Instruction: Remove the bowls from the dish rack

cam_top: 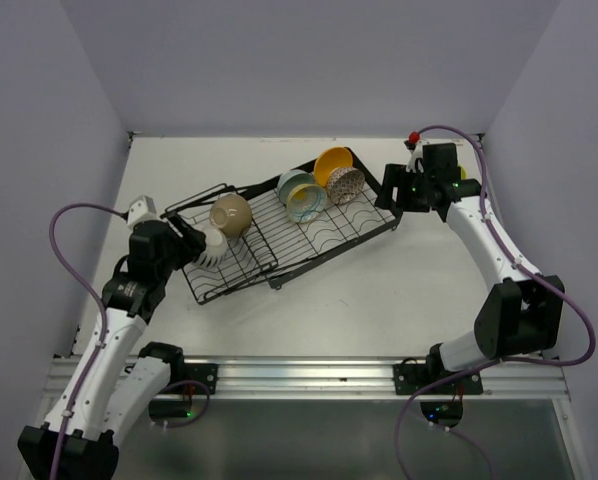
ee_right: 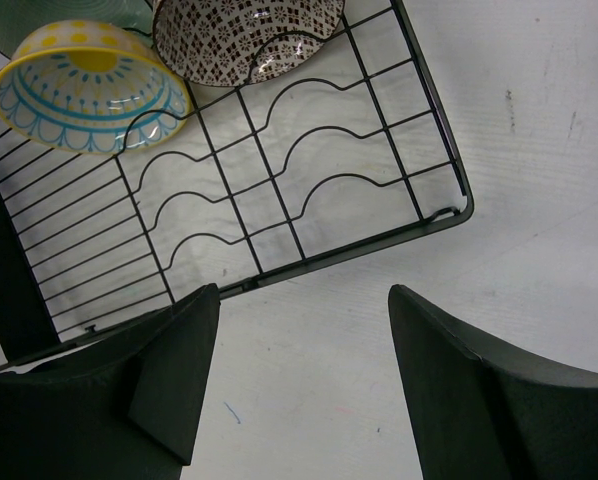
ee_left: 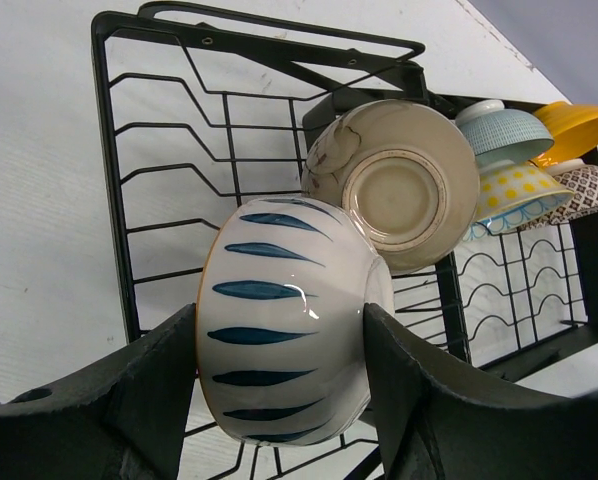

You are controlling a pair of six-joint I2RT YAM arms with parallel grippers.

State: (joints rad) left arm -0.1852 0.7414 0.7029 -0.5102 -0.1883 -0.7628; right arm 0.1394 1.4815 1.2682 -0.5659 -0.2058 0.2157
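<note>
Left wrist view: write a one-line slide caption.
Left gripper grips a white blue-striped bowl at the black dish rack, a beige bowl right behind it.

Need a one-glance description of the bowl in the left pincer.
Find the black wire dish rack lying across the table, then go to its end nearest the left arm. There the left pincer grips the striped bowl, which is tipped on its side. It is glossy white with dark blue dashes, unlike the marbled beige bowl right beside it.
</note>
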